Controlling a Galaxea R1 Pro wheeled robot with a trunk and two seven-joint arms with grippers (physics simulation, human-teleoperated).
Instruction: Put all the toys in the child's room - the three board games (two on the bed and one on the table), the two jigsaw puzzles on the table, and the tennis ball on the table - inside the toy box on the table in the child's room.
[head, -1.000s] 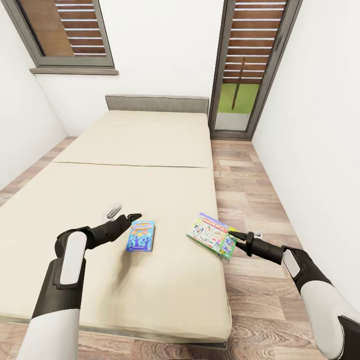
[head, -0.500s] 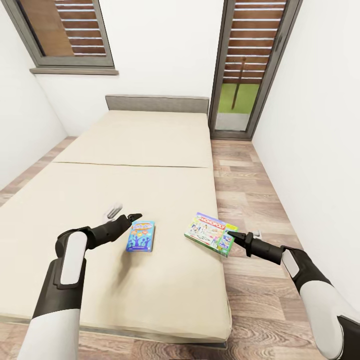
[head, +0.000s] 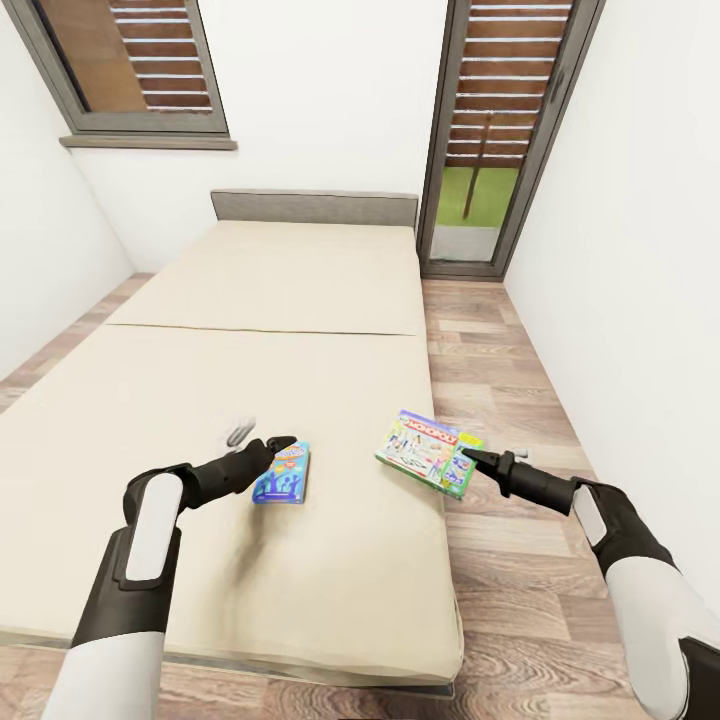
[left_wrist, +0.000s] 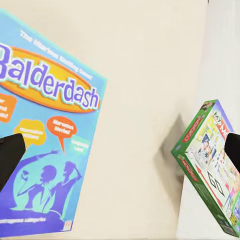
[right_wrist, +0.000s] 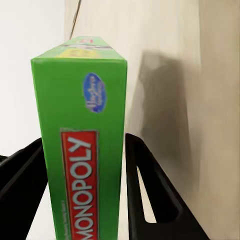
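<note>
The bed (head: 250, 560) carries a blue Balderdash board game (head: 282, 471), lying flat near its front. My left gripper (head: 272, 444) hovers just over that box's upper left corner, open. In the left wrist view the blue box (left_wrist: 45, 125) spreads below the wide-apart fingertips (left_wrist: 10, 156). A green Monopoly board game (head: 430, 452) hangs tilted over the bed's right edge with my right gripper (head: 468, 458) shut on its near edge. The right wrist view has the green box edge (right_wrist: 82, 150) clamped between both black fingers (right_wrist: 150, 195). The same box (left_wrist: 210, 165) appears in the left wrist view.
Wood-plank floor (head: 520, 400) runs along the bed's right side up to a white wall (head: 640, 280). A slatted glass door (head: 500, 130) stands at the far right corner and a window (head: 130, 70) at the far left. The grey headboard (head: 314, 207) closes the far end.
My right gripper has raised the Monopoly box a little and drawn it toward the bed's right edge. My left gripper has edged right and closer to the blue box.
</note>
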